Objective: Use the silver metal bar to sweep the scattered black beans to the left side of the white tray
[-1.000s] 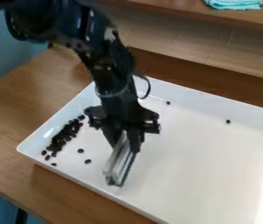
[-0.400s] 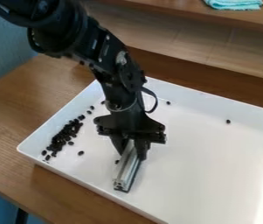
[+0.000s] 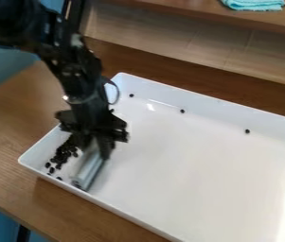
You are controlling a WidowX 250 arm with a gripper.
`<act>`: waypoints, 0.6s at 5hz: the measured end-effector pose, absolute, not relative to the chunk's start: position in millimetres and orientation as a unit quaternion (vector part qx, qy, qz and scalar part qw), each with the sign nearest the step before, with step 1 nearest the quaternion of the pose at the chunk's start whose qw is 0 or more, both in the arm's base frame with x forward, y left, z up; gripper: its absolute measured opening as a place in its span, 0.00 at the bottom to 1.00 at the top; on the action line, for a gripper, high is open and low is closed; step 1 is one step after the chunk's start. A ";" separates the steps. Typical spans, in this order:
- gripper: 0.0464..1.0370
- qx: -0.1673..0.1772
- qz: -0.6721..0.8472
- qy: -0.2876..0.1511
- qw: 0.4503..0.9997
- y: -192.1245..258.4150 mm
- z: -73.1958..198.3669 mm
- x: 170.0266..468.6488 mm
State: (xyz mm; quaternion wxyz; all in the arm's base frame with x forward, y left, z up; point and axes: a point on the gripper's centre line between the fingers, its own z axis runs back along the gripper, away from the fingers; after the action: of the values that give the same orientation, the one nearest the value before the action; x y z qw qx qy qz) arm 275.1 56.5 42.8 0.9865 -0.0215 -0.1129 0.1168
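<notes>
At the left end of the white tray (image 3: 189, 175), the black gripper (image 3: 99, 147) points downward, shut on a silver metal bar (image 3: 89, 169). The bar hangs at a slant, its lower end near the tray's front left wall. Just left of the bar lies a pile of small black beans (image 3: 62, 155), partly hidden behind the gripper. Single beans lie farther off: one (image 3: 131, 95) near the back left corner, one (image 3: 182, 111) along the back wall and another (image 3: 247, 131) farther right.
The tray's raised walls surround the gripper and rest on a wooden table (image 3: 12, 123). Behind the tray stands a wooden shelf (image 3: 233, 52) with a turquoise cloth (image 3: 254, 4) on top.
The gripper and bar moved first slightly right, then left toward the bean pile. Loose beans between the bar and pile shifted left, and a bean now shows near the back left corner.
</notes>
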 end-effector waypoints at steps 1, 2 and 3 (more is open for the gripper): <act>0.34 -0.018 0.105 -0.107 0.989 74.0 44.8 270.0; 0.34 -0.016 0.106 -0.109 0.988 85.8 45.9 267.0; 0.34 -0.030 0.117 -0.120 0.985 80.7 59.8 267.7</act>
State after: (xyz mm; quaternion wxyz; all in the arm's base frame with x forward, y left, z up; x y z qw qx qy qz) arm 267.7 80.7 59.8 0.9854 -0.0298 -0.1201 0.1168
